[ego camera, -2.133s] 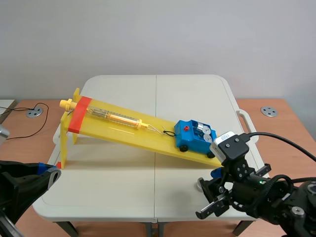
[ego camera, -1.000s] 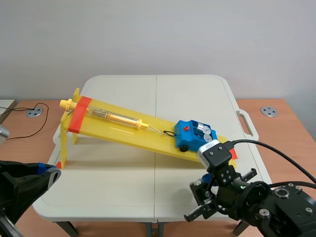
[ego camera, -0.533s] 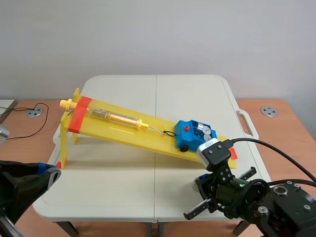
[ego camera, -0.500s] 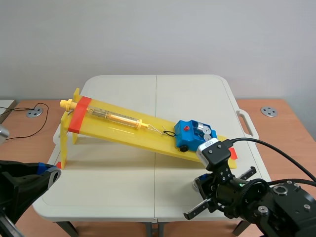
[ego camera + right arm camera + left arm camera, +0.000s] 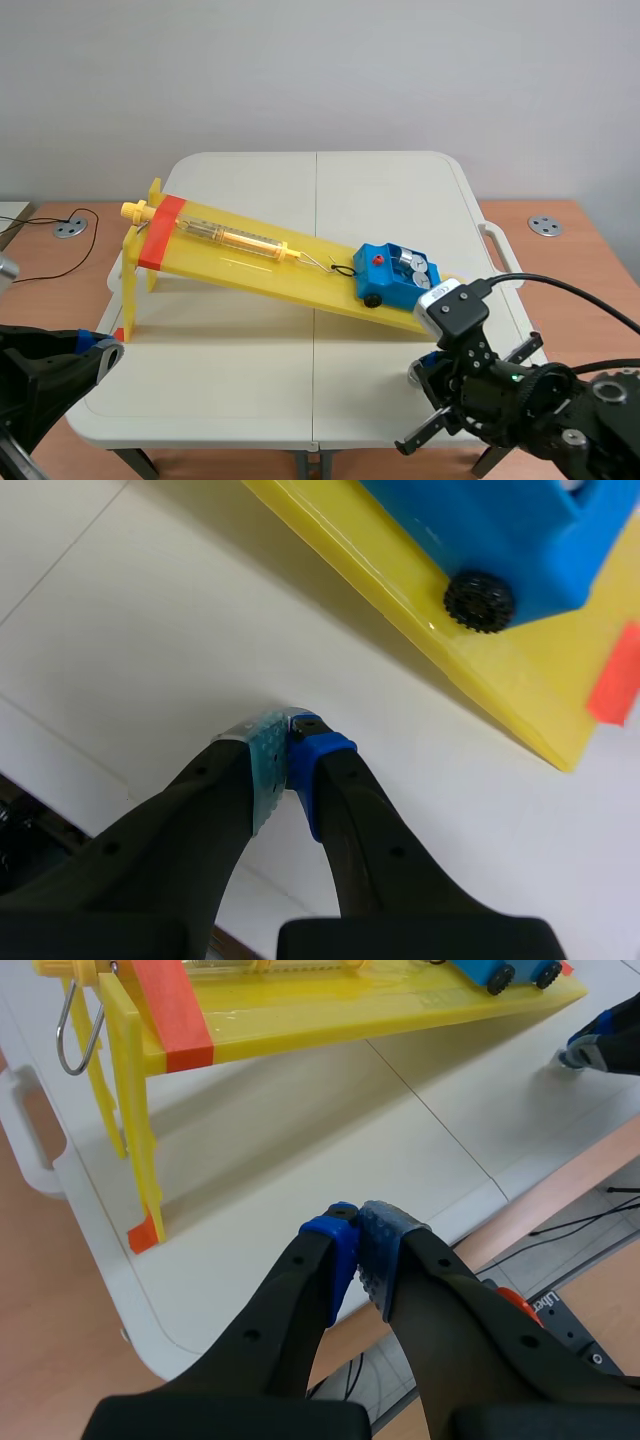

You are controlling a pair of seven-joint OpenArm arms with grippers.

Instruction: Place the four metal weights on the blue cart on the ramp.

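Observation:
The blue cart [image 5: 390, 277] sits low on the yellow ramp [image 5: 250, 258], with three silver weights [image 5: 411, 265] on top of it. My right gripper [image 5: 417, 376] is on the white table [image 5: 250, 360] just in front of the ramp's low end, shut on nothing. In the right wrist view the cart [image 5: 500, 530] and the ramp [image 5: 400, 600] lie just ahead of that gripper [image 5: 290, 735]. My left gripper [image 5: 358, 1225] is shut on nothing, held above the table's near left corner.
A clear spring scale [image 5: 235, 238] lies along the ramp, hooked by a wire to the cart. Orange tape [image 5: 160, 232] wraps the ramp's high end. The table's handle [image 5: 500, 255] sticks out on the right. A black cable [image 5: 70, 245] runs over the wooden surface on the left.
My right gripper has closed. The left arm and the cart have not moved.

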